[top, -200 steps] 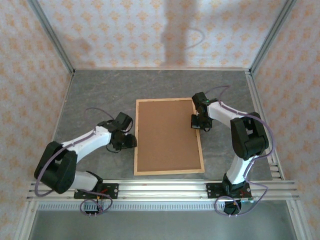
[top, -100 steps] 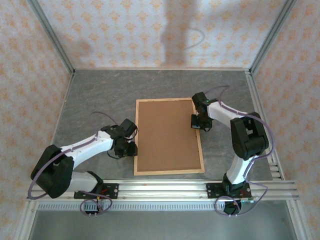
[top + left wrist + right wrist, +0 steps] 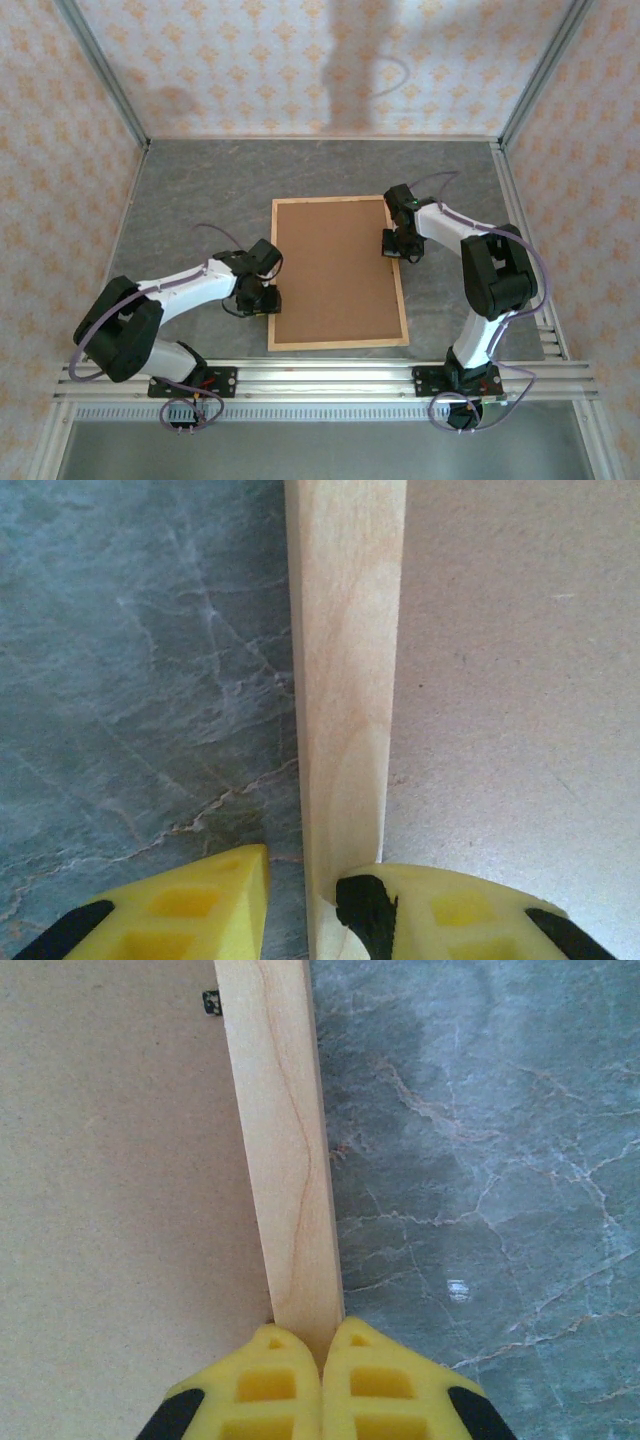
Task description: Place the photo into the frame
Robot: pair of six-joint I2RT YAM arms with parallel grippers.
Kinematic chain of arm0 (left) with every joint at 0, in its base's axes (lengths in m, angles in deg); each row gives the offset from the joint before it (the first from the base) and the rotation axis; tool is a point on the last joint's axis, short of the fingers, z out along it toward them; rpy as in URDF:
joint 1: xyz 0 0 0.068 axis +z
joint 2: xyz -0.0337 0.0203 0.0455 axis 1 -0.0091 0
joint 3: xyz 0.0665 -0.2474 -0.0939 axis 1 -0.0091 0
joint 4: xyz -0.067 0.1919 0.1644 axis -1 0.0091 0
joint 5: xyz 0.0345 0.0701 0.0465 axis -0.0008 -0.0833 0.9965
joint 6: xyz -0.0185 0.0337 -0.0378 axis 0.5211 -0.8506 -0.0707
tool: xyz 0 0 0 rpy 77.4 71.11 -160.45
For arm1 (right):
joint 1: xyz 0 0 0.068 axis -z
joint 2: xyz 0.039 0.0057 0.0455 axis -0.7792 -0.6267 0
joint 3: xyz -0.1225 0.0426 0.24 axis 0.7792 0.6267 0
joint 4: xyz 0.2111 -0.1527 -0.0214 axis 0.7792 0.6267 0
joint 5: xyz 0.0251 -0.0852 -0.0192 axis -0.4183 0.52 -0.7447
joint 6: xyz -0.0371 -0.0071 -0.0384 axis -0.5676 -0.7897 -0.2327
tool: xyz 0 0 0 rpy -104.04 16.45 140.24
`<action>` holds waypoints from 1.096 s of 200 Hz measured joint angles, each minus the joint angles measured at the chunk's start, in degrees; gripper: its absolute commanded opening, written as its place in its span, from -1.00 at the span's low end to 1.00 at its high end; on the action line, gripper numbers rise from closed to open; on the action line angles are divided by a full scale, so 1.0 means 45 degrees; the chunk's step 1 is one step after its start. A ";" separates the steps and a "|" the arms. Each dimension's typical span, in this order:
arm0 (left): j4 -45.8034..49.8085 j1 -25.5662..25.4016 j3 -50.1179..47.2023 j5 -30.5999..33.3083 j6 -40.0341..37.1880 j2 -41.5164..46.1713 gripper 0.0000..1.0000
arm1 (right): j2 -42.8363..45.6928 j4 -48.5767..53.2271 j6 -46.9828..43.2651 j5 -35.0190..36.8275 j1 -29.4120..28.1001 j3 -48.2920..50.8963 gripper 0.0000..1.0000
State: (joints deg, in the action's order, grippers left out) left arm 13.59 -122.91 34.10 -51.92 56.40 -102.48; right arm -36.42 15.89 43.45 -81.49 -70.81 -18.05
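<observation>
On the grey marbled table (image 3: 200,200), between the two arms, the frame (image 3: 340,344) lies back up, a brown backing board (image 3: 335,270) filling it. The left gripper (image 3: 300,870) straddles the frame's left strip, one finger on the table side, one over the board; whether it pinches the wood, I cannot tell. The right gripper (image 3: 322,1335) rests its tips, pressed together, at the right strip. A sound hold likely needs the left fingers squeezing wood alone. Whether the photo sits beneath the board is hidden.

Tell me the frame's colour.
The frame is pale blond wood, clearest in the left wrist view.
</observation>
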 measured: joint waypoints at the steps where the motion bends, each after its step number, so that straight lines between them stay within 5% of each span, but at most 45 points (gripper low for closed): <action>1: 0.0000 -0.0005 0.0005 0.0005 -0.0005 -0.0005 -0.31 | 0.0000 0.0000 0.0005 0.0000 -0.0005 0.0000 -0.97; 219: 0.0986 -0.1574 0.1409 0.1860 -0.0544 -0.2059 0.07 | 0.0126 -0.0748 0.0345 0.0665 -0.0219 0.0253 -0.98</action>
State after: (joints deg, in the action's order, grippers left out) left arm 18.02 -129.99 40.44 -43.54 53.95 -111.74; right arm -35.85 12.52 45.01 -78.50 -71.79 -16.92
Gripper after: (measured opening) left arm 0.519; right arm 0.045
